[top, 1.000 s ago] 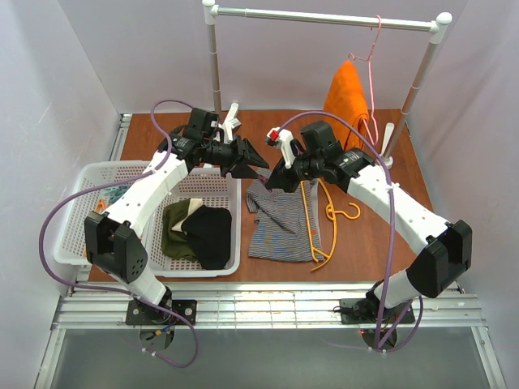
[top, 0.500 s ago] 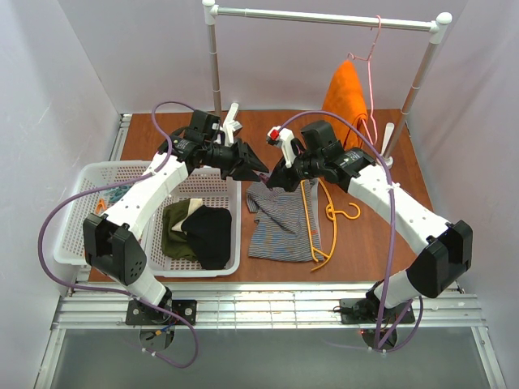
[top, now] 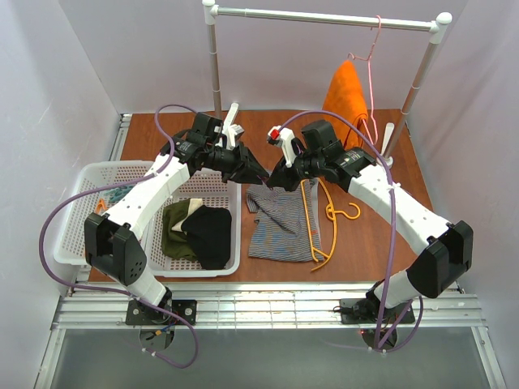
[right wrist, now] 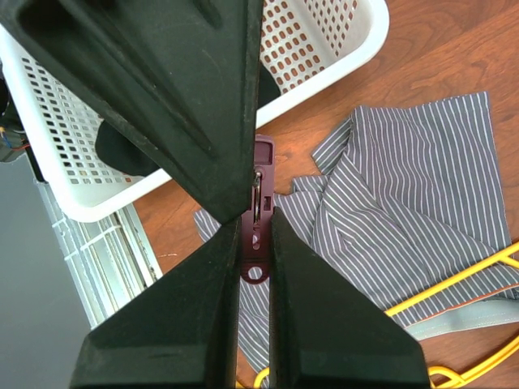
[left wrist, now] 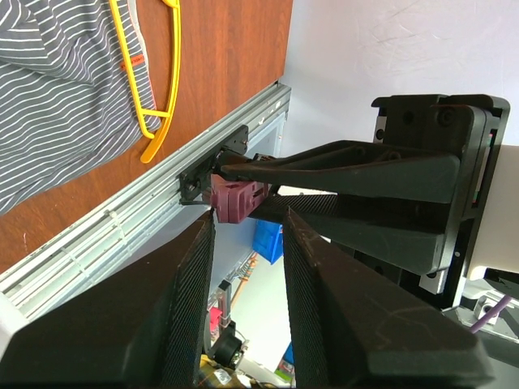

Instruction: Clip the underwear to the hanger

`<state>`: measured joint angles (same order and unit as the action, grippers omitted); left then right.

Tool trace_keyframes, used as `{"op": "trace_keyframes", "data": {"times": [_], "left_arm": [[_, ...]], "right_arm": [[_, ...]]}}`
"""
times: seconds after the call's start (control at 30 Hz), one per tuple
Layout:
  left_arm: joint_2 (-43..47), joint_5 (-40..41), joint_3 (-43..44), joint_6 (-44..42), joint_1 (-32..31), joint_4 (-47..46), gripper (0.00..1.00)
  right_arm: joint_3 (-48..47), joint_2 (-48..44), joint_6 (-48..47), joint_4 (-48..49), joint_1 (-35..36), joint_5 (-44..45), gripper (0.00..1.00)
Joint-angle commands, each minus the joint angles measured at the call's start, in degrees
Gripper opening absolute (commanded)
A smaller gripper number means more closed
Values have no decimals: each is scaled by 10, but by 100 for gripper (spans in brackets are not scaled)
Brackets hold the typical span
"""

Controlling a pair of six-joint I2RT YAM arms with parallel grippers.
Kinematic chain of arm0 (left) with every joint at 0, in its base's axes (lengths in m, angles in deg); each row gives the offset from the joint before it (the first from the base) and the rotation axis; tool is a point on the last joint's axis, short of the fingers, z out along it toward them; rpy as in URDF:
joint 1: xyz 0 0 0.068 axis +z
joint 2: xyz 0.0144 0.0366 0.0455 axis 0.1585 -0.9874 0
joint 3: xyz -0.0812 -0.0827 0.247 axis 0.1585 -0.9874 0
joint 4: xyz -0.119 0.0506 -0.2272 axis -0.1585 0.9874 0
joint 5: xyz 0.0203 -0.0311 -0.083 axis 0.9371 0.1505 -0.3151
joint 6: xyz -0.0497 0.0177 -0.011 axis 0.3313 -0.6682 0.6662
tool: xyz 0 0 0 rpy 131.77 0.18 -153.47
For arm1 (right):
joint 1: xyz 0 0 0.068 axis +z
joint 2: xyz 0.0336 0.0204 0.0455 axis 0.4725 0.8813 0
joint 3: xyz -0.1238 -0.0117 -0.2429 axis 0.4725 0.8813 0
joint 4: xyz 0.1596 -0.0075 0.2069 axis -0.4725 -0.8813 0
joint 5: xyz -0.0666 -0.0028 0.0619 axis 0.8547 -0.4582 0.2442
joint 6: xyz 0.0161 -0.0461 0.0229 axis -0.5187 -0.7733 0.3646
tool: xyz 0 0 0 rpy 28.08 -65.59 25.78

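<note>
**A:** Where is the underwear lying?

**B:** The underwear (top: 280,223) is lying flat on the table (top: 365,253). The hanger (top: 330,212) is lying across its right side, with the hook pointing right.

**A:** How much room is showing around it?

**B:** Its left edge is sitting just beside the basket (top: 239,227) wall. Its near edge is running close to the table's front edge. Bare wood is showing right of the hook and behind the arms.

**A:** What are the grippers doing?

**B:** Both are hovering tip to tip above its far left corner. The right gripper (top: 272,180) is pinching a maroon clip (right wrist: 256,243) between closed fingers. The left gripper (left wrist: 247,219) is holding its fingers parted at the clip's end. I cannot tell whether they are touching it.

**A:** How many of each thing?

**B:** One underwear, one clip, and one basket holding a black cloth (top: 209,231) and a green cloth (top: 173,231). There are two hangers. The second, a pink hanger (top: 371,73), is hanging on the rail (top: 324,17) with an orange cloth (top: 347,93).
</note>
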<state>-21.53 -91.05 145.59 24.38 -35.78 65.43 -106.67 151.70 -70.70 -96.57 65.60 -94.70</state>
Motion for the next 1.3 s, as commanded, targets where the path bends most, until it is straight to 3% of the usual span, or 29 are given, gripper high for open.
{"op": "trace_keyframes", "data": {"times": [0.0,0.6,0.67,0.7,0.8,1.1,1.2,1.27], "left_arm": [[30,-18,-9,8,-3,-2,29],[27,-13,-17,13,-2,-15,23],[27,-14,-16,13,-2,-15,19],[27,-15,-17,12,-2,-15,11],[27,-15,-18,12,-3,-14,0],[29,-21,-25,11,-3,-12,0],[30,-21,-25,12,-3,-12,0],[31,-21,-30,13,-2,-13,0]], "right_arm": [[-18,-21,-7,4,3,-12,1],[-7,-31,-6,1,11,-22,1],[-7,-31,-6,2,12,-23,1],[-7,-31,-6,2,13,-22,1],[-4,-32,-6,1,13,-15,1],[-3,-32,-6,1,13,33,4],[-4,-30,-2,1,13,49,17],[-5,-31,1,0,13,56,43]]}}
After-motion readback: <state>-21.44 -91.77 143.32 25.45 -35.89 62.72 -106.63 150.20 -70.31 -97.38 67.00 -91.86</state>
